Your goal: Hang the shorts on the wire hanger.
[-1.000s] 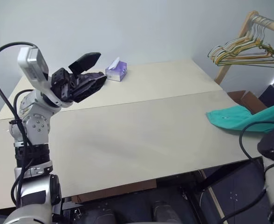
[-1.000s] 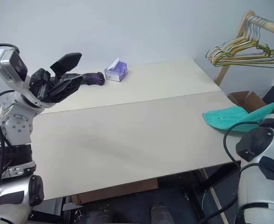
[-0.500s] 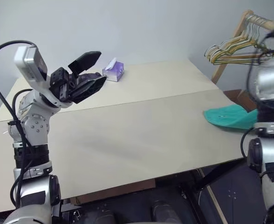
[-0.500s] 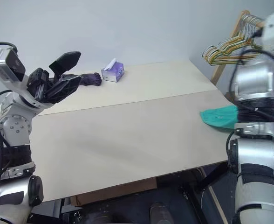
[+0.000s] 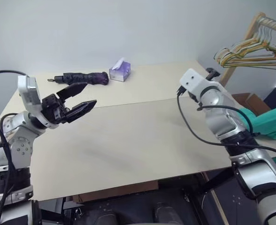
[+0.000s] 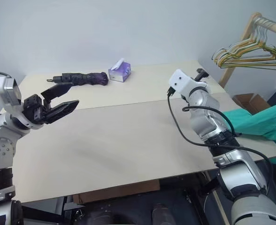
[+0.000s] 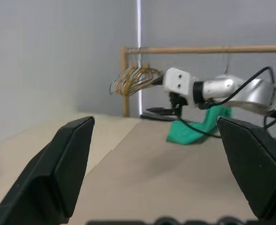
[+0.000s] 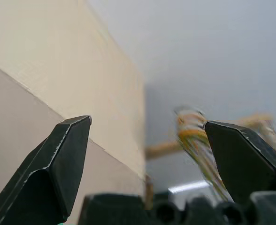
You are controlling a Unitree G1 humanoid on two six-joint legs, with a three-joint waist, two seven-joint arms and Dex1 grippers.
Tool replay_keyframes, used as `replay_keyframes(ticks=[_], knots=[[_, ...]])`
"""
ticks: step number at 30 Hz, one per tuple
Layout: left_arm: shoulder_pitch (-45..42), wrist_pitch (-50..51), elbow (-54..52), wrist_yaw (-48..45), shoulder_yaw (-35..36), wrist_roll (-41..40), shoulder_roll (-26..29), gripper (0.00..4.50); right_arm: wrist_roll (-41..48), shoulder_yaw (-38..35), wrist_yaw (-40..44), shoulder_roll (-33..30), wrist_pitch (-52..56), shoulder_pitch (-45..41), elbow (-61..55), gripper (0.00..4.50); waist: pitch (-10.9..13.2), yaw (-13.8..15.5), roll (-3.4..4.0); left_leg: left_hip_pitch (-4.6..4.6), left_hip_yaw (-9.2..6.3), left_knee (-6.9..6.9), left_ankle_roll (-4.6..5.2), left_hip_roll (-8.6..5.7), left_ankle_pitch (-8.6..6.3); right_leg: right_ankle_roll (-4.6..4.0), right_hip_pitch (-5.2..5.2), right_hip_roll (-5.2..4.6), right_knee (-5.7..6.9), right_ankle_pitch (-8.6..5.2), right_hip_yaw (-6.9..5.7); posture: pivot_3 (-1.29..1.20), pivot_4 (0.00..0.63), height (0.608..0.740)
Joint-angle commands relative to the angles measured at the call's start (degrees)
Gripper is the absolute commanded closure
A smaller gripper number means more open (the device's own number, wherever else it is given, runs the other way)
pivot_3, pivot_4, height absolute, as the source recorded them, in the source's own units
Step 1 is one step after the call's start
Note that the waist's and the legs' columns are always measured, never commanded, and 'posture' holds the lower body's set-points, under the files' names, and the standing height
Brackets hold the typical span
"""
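1. Head views: the left gripper (image 6: 62, 97) is at the middle left of the frame, above the beige table (image 6: 128, 136). Its two black fingers are spread wide and nothing is between them. It touches nothing.
2. Head views: the right arm reaches across the right half of the frame toward the far side of the table. Its fingers are hidden behind the wrist here. The shorts (image 6: 260, 124) lie at the right edge of the frame, on the table corner, and partly hang over the edge, behind the right arm. No gripper touches them.
3. Head views: a bunch of hangers (image 5: 250, 49) hangs on a wooden rail at the upper right. I cannot tell which one is the wire hanger. A dark folded umbrella (image 5: 81, 78) and a purple tissue box (image 5: 119, 71) lie at the upper middle, on the far side of the table.
4. Left wrist view: the left fingers (image 7: 58, 173) stand far apart, empty. Between them, at the centre right, the shorts are seen under the right arm.
5. Right wrist view: the right gripper (image 8: 161, 159) is wide open and holds nothing. The table is at the left, and blurred hangers at the lower right.
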Motion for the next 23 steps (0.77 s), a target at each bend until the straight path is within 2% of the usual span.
replay_keyframes(ticks=[1,8,14,23], knots=[[2.6,-0.4,-4.0,2.1,1.3,2.3,2.0,0.0,4.9,-1.9,10.7,-1.3,1.5,2.8,-8.1,0.03,0.0,1.2,-0.07,0.0,0.0,0.0,0.0,0.0,0.0,0.0,0.0,0.0,0.0,0.0,0.0,0.1,0.0,0.74],[11.2,0.3,-9.8,6.4,-0.4,8.2,4.1,0.0,13.7,-2.4,25.0,-3.5,1.8,15.2,-19.5,0.03,0.0,5.8,-0.32,-0.04,0.02,0.0,0.01,0.03,-0.02,-0.01,0.0,0.0,-0.09,0.0,-0.11,0.16,0.0,0.74],[13.4,0.9,-11.7,9.8,-1.8,10.6,3.9,0.0,11.1,-0.4,25.6,-3.7,1.7,16.9,-18.9,0.03,0.0,7.7,-0.45,0.01,0.04,0.03,0.0,0.03,-0.02,-0.03,0.02,0.01,-0.09,0.01,-0.14,0.19,0.0,0.74],[12.1,2.3,-12.3,10.6,-3.4,10.5,4.2,0.0,9.9,-1.3,25.2,-2.1,2.2,16.4,-17.7,0.03,0.0,8.4,-0.54,-0.05,0.05,0.03,0.0,0.03,-0.02,-0.04,0.0,0.01,-0.14,0.01,-0.14,0.18,0.0,0.74]])
